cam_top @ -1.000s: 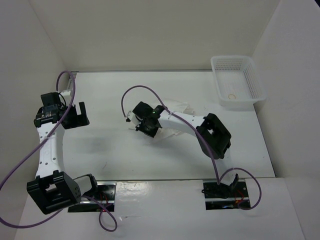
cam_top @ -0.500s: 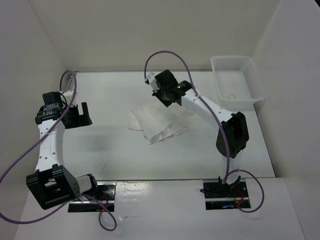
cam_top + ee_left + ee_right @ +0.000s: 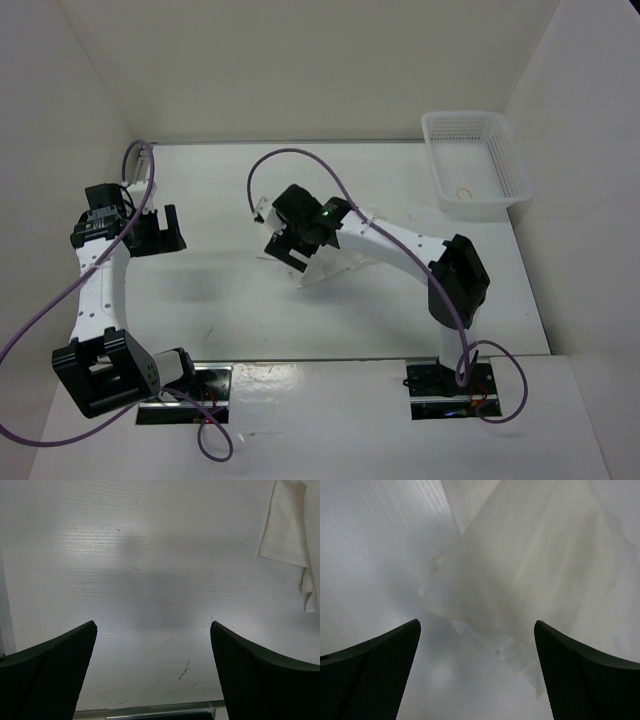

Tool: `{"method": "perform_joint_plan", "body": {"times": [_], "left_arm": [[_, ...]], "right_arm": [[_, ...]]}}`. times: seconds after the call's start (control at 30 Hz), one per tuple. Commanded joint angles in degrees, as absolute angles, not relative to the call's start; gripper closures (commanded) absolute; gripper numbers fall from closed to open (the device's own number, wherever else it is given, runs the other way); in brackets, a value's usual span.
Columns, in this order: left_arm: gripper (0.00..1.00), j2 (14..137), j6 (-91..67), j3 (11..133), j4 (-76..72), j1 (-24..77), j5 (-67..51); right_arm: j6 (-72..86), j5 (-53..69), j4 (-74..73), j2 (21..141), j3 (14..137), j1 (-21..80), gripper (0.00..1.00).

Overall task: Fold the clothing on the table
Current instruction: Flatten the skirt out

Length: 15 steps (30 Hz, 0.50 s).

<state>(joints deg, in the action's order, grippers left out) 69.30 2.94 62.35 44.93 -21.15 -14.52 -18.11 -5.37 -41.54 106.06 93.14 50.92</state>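
One clothing (image 3: 530, 570) piece, thin white fabric, creased, in loose overlapping layers, sat midway across the surface (image 3: 220, 290) beneath the right hand (image 3: 476, 625), which was released; left hand (image 3: 152, 625), also released, hovered well apart

No text, label, brand, number or sign is legible in any of the three views.
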Motion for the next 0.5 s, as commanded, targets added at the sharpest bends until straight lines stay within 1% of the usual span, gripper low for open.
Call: {"method": "perform_joint_plan", "body": {"times": [0.0,0.07,0.17,0.47], "left_arm": [[0.0,68.47,3.78,62.14,43.42,-21.45,-14.95],[0.0,67.94,3.25,62.14,43.42,-21.45,-14.94],[0.0,67.94,3.25,62.14,43.42,-21.45,-14.41],[0.0,67.41,3.25,62.14,43.42,-21.45,-13.89]], "right_arm": [[-15.83,-6.5,-41.04,108.45,90.88,52.2,0.03],[-15.03,-6.5,-40.52,110.12,90.26,52.82,0.03],[-13.89,-7.2,-39.38,111.7,88.95,52.82,0.06],[-12.74,-5.1,-37.71,114.7,88.42,52.82,0.07]]}}
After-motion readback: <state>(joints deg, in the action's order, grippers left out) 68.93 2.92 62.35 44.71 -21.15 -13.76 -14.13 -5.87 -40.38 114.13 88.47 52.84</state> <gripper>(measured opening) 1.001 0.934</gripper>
